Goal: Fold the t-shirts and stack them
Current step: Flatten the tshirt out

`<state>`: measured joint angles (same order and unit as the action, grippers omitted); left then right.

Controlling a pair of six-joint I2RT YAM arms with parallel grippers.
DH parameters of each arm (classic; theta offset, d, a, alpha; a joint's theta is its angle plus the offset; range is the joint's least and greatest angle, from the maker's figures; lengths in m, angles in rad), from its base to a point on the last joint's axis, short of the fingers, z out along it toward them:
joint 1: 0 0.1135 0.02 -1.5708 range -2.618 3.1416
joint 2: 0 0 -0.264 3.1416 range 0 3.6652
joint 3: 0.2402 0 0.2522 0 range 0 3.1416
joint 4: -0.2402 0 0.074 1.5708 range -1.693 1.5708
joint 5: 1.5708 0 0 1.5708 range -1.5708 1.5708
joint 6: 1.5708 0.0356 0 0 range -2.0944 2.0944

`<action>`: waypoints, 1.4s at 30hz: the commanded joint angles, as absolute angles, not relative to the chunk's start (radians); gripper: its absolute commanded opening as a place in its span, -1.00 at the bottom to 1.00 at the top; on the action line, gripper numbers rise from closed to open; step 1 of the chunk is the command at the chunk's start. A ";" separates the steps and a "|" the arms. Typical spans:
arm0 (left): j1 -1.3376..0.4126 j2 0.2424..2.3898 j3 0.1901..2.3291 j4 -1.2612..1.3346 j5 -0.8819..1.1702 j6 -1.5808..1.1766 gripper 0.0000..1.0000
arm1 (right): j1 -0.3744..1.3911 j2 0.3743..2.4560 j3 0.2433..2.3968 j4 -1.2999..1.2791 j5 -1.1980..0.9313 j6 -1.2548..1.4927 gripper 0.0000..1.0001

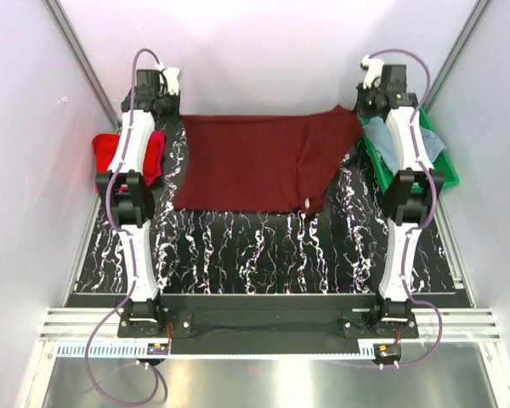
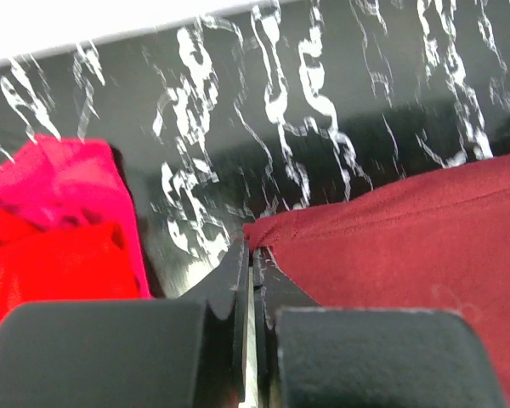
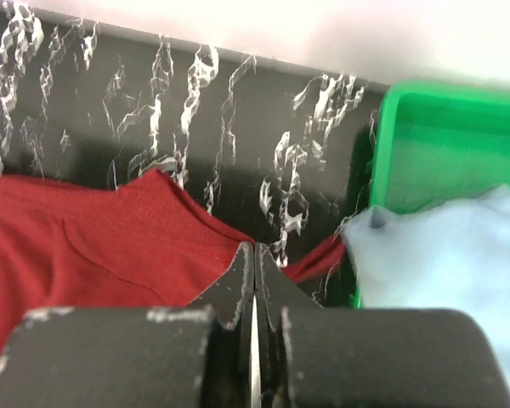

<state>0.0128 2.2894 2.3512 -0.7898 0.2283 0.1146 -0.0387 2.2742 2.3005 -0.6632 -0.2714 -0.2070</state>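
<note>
The maroon t-shirt point(image 1: 246, 161) is held flat by its far corners, pinched in closed jaws (left gripper point(image 2: 251, 251), right gripper point(image 3: 253, 249)), presumably for folding.

A dark maroon t-shirt point(image 1: 255, 161); a bright red t-shirt point(image 2: 51, 268); a pink t-shirt point(image 2: 59, 174); a dusty grey-blue t-shirt point(image 3: 442, 272); a green tray point(image 3: 442, 123); a black table point(image 1: 238, 246) veined white.

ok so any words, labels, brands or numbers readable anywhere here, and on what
No text can be read in any view.
One small white tag at the near hem of the dark maroon t-shirt: too small to read.
The green tray and the marbled table: no print visible.
</note>
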 commanded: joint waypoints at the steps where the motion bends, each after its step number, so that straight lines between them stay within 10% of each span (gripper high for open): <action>1: 0.034 2.200 2.417 -0.493 0.075 0.150 -1.00 | -0.081 2.305 2.646 -0.626 -0.207 -0.176 -1.00; 5: 0.029 2.132 2.488 -0.425 0.071 0.126 -1.00 | -0.083 2.282 2.781 -0.588 -0.207 -0.157 -1.00; 14: 0.041 1.741 2.237 -0.356 0.170 0.086 -1.00 | -0.081 1.780 2.361 -0.523 -0.261 -0.178 -1.00; 24: 0.041 1.249 1.649 -0.751 0.419 0.150 -1.00 | -0.081 1.292 1.665 -0.731 -0.391 -0.268 -1.00; 42: 0.040 0.997 1.424 -1.350 0.486 0.238 -1.00 | -0.081 1.032 1.485 -1.368 -0.624 -0.379 -1.00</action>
